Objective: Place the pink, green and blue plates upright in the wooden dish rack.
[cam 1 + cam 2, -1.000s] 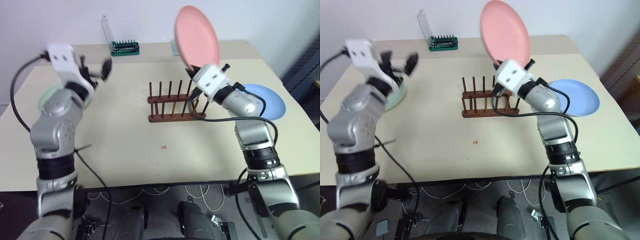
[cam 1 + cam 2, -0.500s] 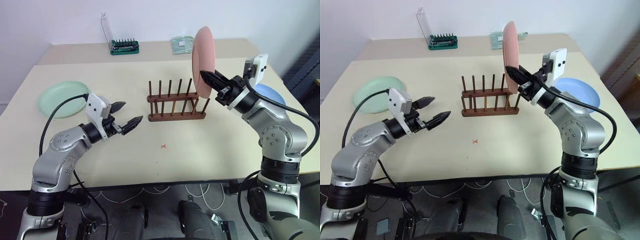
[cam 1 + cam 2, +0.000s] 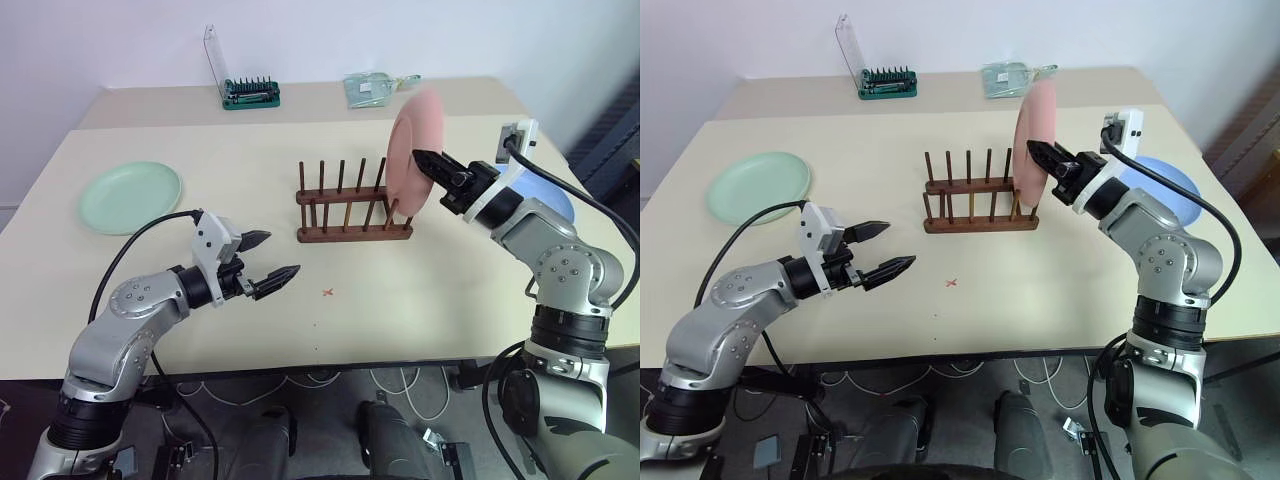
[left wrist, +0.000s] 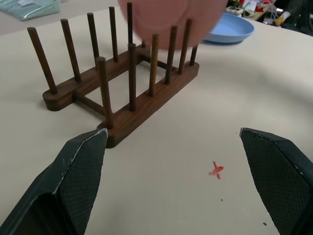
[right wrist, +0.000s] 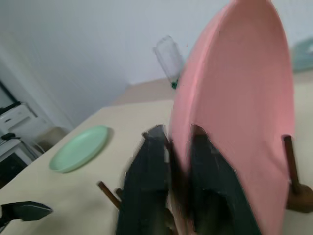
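Pink plate (image 3: 414, 146) going into the rack (image 3: 352, 212) with the right end effector (image 3: 424, 160) astride its rim, grip unclear — green (image 3: 130, 196) and blue (image 3: 560, 200) on the bench (image 3: 420, 290); left end effector (image 3: 272, 262) released.

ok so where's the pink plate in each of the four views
Left eye view: pink plate upright at the wooden dish rack's right end.
Right eye view: the same, on edge by the rack's right end.
Left wrist view: blurred, behind the far pegs.
Right wrist view: close up, rim between the right pincer's fingers.
Shared landmark: the rack.
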Robot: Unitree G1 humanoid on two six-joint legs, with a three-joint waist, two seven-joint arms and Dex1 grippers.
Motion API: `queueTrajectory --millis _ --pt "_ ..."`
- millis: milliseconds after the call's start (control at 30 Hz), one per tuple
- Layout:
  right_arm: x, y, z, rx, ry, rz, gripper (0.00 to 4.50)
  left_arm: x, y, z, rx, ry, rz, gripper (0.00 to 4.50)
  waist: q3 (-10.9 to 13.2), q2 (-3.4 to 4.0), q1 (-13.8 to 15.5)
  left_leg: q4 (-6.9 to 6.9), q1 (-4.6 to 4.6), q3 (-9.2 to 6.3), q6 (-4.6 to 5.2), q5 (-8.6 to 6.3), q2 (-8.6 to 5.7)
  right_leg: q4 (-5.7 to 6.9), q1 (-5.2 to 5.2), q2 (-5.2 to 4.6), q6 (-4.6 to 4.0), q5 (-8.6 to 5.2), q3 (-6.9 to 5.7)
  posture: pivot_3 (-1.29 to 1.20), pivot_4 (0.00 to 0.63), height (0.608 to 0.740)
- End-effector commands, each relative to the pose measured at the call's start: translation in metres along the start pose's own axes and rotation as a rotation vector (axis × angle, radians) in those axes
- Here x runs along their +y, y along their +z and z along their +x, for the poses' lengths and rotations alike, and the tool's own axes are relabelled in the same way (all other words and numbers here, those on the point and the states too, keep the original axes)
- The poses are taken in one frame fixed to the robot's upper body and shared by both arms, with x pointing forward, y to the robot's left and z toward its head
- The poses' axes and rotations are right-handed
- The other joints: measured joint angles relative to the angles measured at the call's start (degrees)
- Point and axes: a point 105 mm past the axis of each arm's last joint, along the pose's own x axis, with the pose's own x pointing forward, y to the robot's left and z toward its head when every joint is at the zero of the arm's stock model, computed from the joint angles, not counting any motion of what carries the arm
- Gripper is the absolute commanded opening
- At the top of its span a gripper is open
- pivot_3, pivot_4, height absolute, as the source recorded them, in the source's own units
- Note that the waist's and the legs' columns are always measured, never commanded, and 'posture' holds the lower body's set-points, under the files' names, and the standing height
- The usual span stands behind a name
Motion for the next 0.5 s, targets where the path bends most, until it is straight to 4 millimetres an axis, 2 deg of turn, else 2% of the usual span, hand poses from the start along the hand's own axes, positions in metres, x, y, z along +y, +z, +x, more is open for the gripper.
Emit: queueTrajectory --millis 33,133,233,367,433,500 --pt "0.008 0.015 0.002 -0.04 0.014 -0.057 2.59 -0.005 0.009 0.0 -0.026 -0.007 0.042 4.5 0.0 0.0 0.01 0.0 0.0 0.0 0.0 0.0 0.0 0.0 0.0 0.0 0.0 0.0 0.0 0.0 0.15 0.74" --pt "0.003 0.031 0.004 -0.116 -0.05 -0.149 4.21 0.0 0.008 -0.003 -0.025 0.015 0.046 4.5 0.0 0.0 -0.01 0.0 0.0 0.0 0.0 0.0 0.0 0.0 0.0 0.0 0.0 0.0 0.0 0.0 0.15 0.74" --pt "-0.003 0.058 0.003 -0.218 -0.133 -0.264 4.21 0.018 0.011 -0.009 -0.05 0.108 0.029 4.5 0.02 0.03 -0.06 0.01 0.0 0.02 0.0 0.0 -0.01 0.0 0.0 0.0 0.01 0.0 0.0 0.0 0.15 0.74" --pt "0.002 0.074 0.004 -0.269 -0.145 -0.385 4.21 0.038 0.016 -0.014 -0.09 0.199 -0.011 4.5 0.01 0.01 0.02 0.0 0.0 0.01 0.0 0.0 0.0 0.01 -0.02 0.0 0.01 0.0 -0.01 0.0 0.15 0.74" --pt "0.018 0.082 0.007 -0.278 -0.105 -0.535 4.21 0.056 0.023 -0.02 -0.145 0.295 -0.035 4.5 0.02 0.03 0.01 0.01 -0.01 0.01 0.0 0.0 -0.01 0.0 -0.01 0.0 0.01 0.01 -0.01 0.0 0.15 0.74" --pt "0.048 0.079 0.014 -0.24 0.002 -0.782 4.21 0.09 0.028 -0.033 -0.194 0.506 -0.043 4.5 0.04 0.07 0.02 0.04 -0.01 0.02 -0.01 0.0 -0.01 0.01 -0.02 0.0 0.02 0.01 0.0 0.0 0.15 0.74"
